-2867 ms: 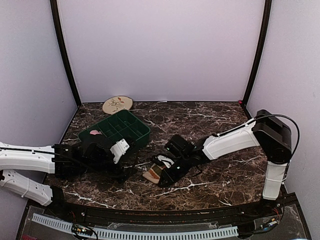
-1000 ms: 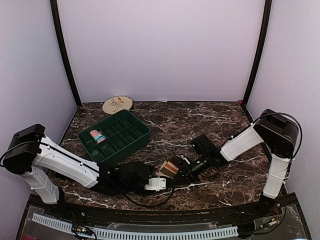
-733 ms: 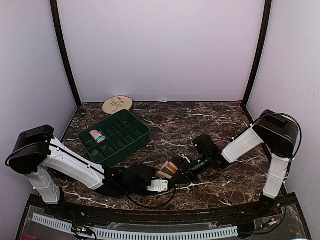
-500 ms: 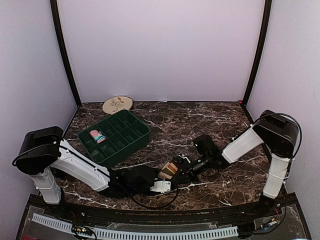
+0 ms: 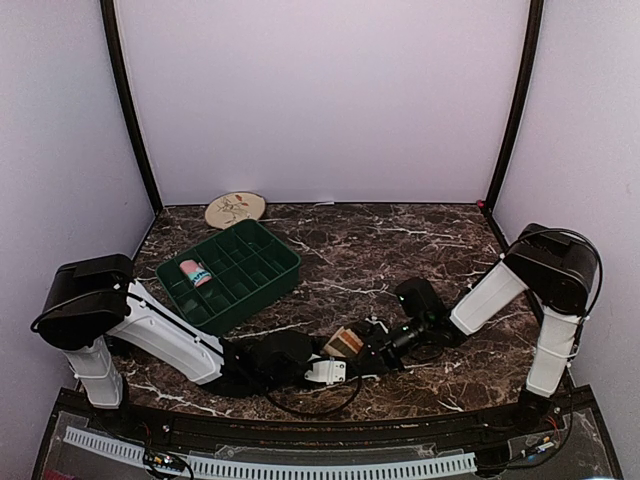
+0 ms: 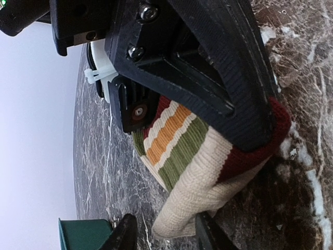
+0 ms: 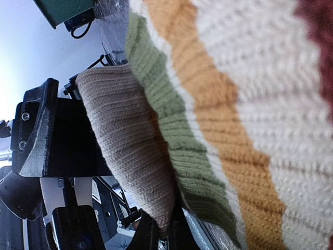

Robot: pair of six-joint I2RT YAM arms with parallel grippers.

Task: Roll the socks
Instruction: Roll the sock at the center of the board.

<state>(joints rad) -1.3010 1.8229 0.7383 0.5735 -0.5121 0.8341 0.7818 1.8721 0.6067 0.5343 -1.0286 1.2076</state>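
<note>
**Rolling the striped sock, both arms low near the desk's front edge**

Right fingers (image 6: pixel 218 78) are clenched on the dark red end of the striped sock (image 6: pixel 182 151), which lies front and centre on the desk (image 5: pixel 400 250). Left fingers (image 6: pixel 128 233) stand parted either side of its cream cuff, one not yet touching. A good roll likely needs them to pinch the cuff squarely and turn it without dragging. The pink sock (image 5: pixel 191 272) sits in the green tray (image 5: pixel 262 293), well apart. Open marble lies behind, and the front edge is close.

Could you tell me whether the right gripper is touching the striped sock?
Touching: the left wrist view shows the right gripper clamped on the striped sock, denting it.
</note>
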